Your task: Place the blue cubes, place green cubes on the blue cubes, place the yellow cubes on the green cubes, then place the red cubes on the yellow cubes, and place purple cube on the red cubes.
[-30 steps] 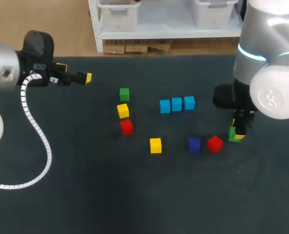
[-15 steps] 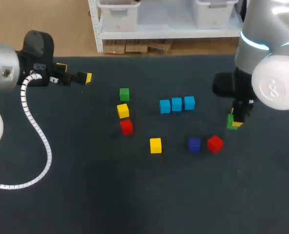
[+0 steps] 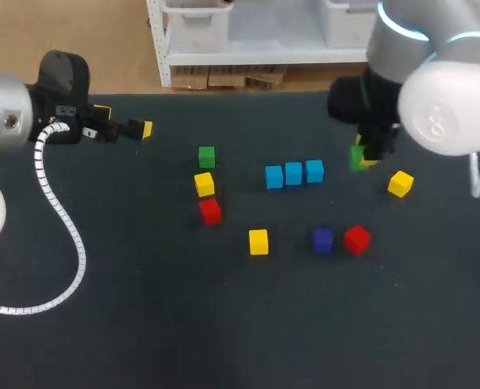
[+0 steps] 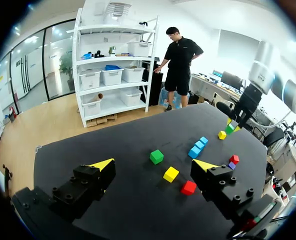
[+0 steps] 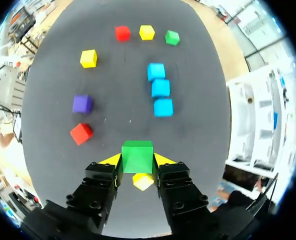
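Green cube (image 5: 137, 154) in grip of right hand (image 5: 137, 162), clear from wrist, half-hidden overhead; left hand (image 4: 154, 165) agape.

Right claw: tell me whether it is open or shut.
The right claw is shut on the green cube: in the right wrist view both yellow-tipped fingers press its opposite sides.

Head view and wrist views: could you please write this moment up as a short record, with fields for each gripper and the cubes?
left gripper: open, empty
right gripper: shut on held green cube, lifted off the table
blue cubes: three in a row, nothing on them
left line: far green cube, left yellow cube, left red cube
near line: middle yellow cube, purple cube, right red cube
right yellow cube: on the table near the right gripper
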